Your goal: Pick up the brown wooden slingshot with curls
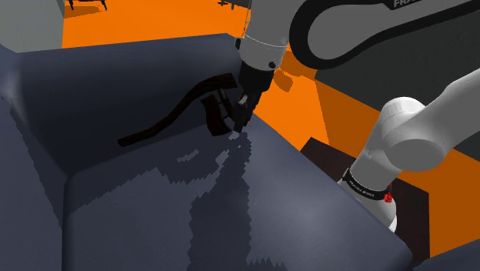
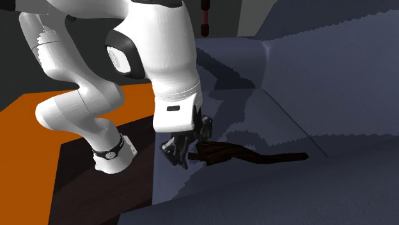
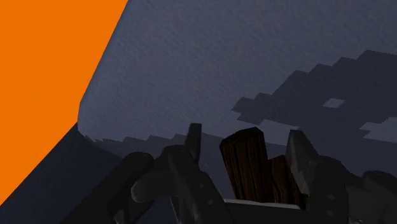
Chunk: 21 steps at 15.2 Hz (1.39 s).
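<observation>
While the gripper stands open astride its forked end (gap beside one finger), we see the dark brown slingshot on the grey cushion, w/ handle pointing twd the second exterior view's right.

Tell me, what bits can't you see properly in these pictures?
Shoulder view: the slingshot's forked end is dark beside the gripper.
Second exterior view: the gripper covers the near end of the slingshot, so the grip is unclear.
Wrist view: most of the slingshot is cut off by the bottom edge.
Its curls are dark, but can be made out in the shoulder view.
</observation>
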Motion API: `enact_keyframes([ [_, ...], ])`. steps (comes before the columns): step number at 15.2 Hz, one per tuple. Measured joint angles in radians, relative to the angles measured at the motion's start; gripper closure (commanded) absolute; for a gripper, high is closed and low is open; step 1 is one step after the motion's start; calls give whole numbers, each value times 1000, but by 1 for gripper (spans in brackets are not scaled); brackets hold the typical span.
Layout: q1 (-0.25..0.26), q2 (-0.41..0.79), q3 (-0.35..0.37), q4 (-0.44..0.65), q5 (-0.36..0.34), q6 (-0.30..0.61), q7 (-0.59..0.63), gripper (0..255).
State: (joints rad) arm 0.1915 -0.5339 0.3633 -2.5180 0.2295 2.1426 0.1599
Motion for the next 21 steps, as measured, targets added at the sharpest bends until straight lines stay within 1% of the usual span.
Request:
enact_keyframes([
  [9, 0, 0, 1, -2, 0, 2, 0, 255],
  [13, 1, -13, -5, 25, -3, -44, 1, 255],
  [21, -5, -31, -19, 117, -14, -153, 6, 255],
])
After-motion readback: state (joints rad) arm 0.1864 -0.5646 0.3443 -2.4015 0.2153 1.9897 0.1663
